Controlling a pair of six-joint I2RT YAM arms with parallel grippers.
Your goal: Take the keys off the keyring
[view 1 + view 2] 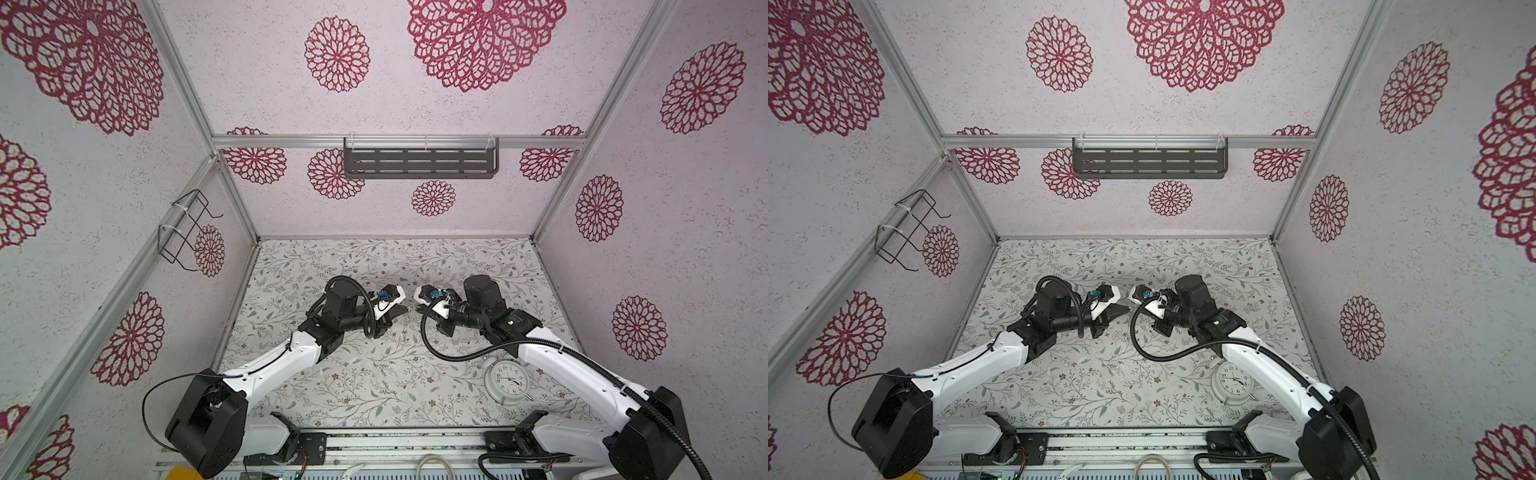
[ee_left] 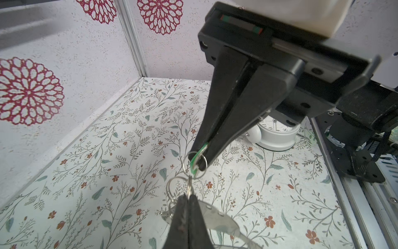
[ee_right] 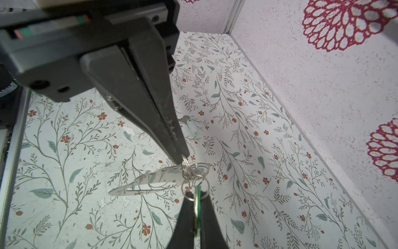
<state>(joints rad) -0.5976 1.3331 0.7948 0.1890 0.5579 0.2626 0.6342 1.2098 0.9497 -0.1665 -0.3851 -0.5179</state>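
Observation:
Both grippers meet above the middle of the table in both top views, left gripper (image 1: 405,311) (image 1: 1125,309) facing right gripper (image 1: 417,308) (image 1: 1136,309). The keyring (image 3: 159,176) (image 2: 217,220) is a flat shiny elongated loop that hangs in the air. My left gripper (image 2: 189,195) (image 3: 184,158) is shut on a small wire ring at its end. My right gripper (image 3: 197,200) (image 2: 197,166) is shut on the key with the green tag (image 3: 199,194) (image 2: 194,169), whose ring is still linked to the cluster of rings. The key with the pale tag (image 3: 192,127) lies loose on the table.
A round white alarm clock (image 1: 506,380) (image 1: 1233,382) (image 2: 277,135) stands at the front right, beside the right arm. Patterned walls close the table on three sides. A dark shelf (image 1: 419,162) hangs on the back wall, a wire rack (image 1: 185,228) on the left wall.

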